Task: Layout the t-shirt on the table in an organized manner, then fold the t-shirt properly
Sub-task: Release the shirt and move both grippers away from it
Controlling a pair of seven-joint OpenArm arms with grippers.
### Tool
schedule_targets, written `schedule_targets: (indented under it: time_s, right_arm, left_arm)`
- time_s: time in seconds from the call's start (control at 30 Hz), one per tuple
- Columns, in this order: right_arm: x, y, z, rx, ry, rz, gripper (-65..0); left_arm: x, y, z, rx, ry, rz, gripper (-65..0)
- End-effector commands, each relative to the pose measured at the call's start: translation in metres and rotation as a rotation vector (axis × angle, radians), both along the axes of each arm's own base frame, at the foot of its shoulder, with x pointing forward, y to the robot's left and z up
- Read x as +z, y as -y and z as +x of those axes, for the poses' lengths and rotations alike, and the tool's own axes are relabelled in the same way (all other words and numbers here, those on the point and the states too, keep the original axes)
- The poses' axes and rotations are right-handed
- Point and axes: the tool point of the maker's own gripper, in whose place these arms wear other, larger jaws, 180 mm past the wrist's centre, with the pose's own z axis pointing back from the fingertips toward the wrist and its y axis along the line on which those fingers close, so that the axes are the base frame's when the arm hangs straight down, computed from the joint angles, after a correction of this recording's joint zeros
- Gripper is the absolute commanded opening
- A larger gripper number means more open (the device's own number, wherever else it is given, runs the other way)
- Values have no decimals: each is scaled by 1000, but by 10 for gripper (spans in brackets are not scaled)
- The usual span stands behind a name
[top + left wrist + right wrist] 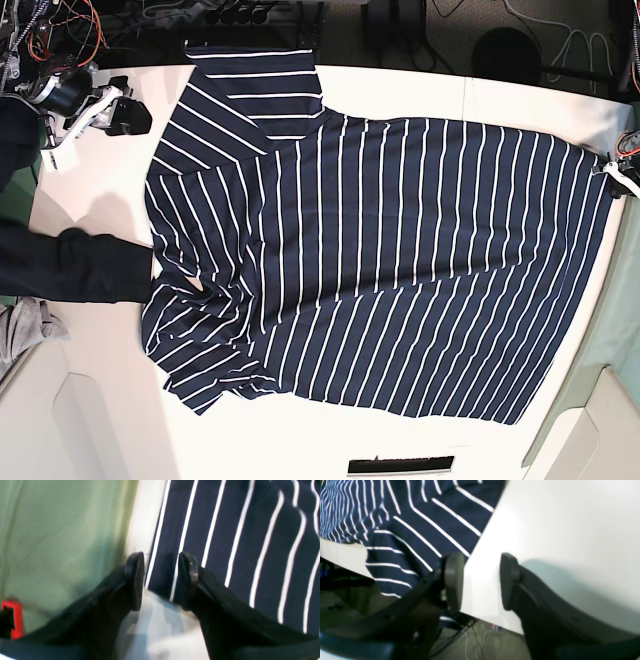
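The t-shirt point(380, 260), dark navy with thin white stripes, lies spread flat across the white table point(480, 95), collar end to the left and hem to the right. One sleeve point(390, 577) droops over the table edge. My left gripper point(161, 580) is open above the hem corner point(162, 575), which lies on the table well below the spread fingers; in the base view it sits at the far right point(622, 172). My right gripper point(481, 580) is open over bare table point(557, 530) just beside the sleeve, at the top left of the base view point(118, 112).
A plain dark garment point(70, 265) and a grey cloth point(25, 335) lie at the table's left edge. Cables and wiring point(60, 30) crowd the far left corner. A green surface point(62, 542) and a red part point(11, 622) lie beyond the hem-side edge.
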Motion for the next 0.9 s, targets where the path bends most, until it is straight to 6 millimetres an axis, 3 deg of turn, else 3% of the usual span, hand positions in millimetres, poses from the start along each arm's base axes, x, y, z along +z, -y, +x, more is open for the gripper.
schedule_targets:
  time_s: [0.0, 0.2, 0.5, 0.87]
  right_arm:
    - [7, -1, 7, 13, 35, -3, -409]
    - [-10, -27, 2, 82, 19, -32, -287]
    - [-23, -74, -8, 86, -33, 41, -287]
    - [-24, -98, -15, 117, -55, 89, -288]
  left_arm:
    - [19, -12, 13, -4, 52, 39, -396]
    - [20, -18, 19, 12, 49, 45, -396]
    - [10, -23, 11, 34, 19, 41, -396]
    - [13, -31, 10, 9, -3, 110, -396]
